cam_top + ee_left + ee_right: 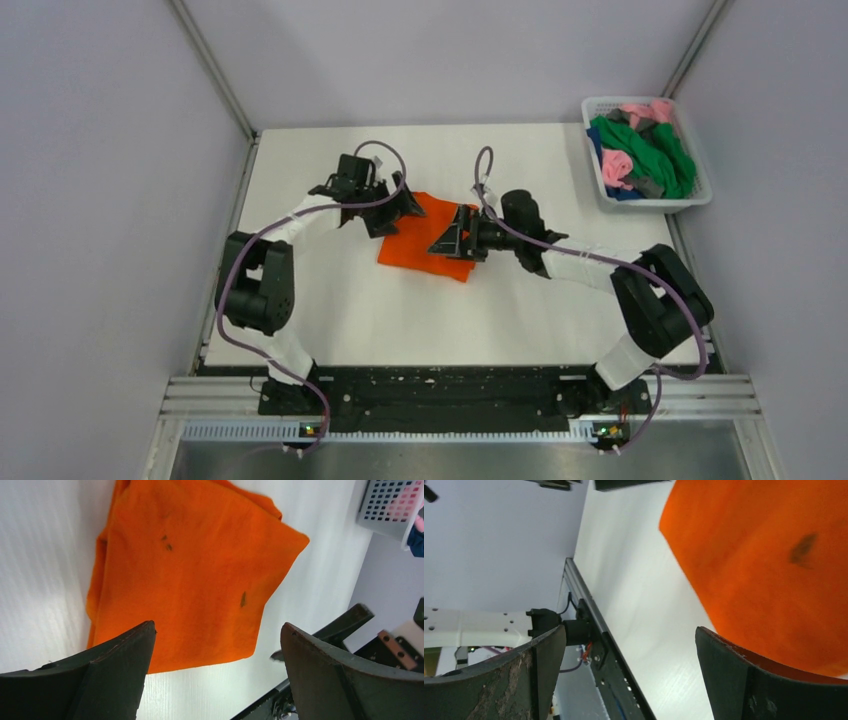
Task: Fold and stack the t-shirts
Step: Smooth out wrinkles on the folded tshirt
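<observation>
A bright orange t-shirt (pixel 425 240) lies folded into a flat rectangle in the middle of the white table. It fills the left wrist view (pixel 190 570) and the upper right of the right wrist view (pixel 769 565). My left gripper (pixel 392 212) is open and empty, hovering at the shirt's left edge. My right gripper (pixel 455 243) is open and empty, hovering over the shirt's right side. More t-shirts in green, pink, blue and grey (pixel 645 150) are piled in a basket at the far right.
The white mesh basket (pixel 700 196) stands at the table's far right corner, also in the left wrist view (pixel 385 507). A black rail (pixel 440 385) runs along the table's near edge. Walls enclose the table on the left, back and right.
</observation>
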Motion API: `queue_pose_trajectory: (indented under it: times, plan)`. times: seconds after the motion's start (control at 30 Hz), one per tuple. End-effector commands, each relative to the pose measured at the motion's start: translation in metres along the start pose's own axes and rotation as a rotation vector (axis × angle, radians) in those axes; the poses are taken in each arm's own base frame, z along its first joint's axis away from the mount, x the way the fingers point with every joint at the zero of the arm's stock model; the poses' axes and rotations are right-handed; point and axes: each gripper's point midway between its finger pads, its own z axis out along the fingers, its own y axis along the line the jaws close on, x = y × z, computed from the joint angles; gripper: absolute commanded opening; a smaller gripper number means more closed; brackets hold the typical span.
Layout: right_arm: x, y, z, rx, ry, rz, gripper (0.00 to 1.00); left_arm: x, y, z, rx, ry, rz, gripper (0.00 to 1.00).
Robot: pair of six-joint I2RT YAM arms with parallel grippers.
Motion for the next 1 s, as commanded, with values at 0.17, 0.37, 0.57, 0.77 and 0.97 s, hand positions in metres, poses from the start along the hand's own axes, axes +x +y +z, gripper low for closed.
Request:
queue_pose_trajectory:
  times: [0.17, 0.37, 0.57, 0.77, 0.97]
  plan:
    - [0.033, -0.042, 0.021, 0.051, 0.02, 0.096, 0.98, 0.043, 0.036, 0.04, -0.037, 0.083, -0.092, 0.99]
    - [0.063, -0.103, 0.001, 0.217, 0.043, 0.179, 0.98, 0.069, 0.075, 0.032, -0.165, 0.101, -0.102, 0.99]
    - [0.088, -0.124, -0.028, 0.307, 0.065, 0.172, 0.98, 0.099, 0.092, 0.005, -0.22, 0.098, -0.104, 0.99]
    - [0.066, -0.099, -0.044, 0.305, 0.027, 0.036, 0.98, 0.121, 0.083, -0.023, -0.233, 0.051, -0.055, 0.99]
    - [0.032, -0.063, -0.06, 0.267, -0.064, -0.061, 0.98, 0.092, 0.082, -0.049, -0.329, -0.079, -0.023, 0.99]
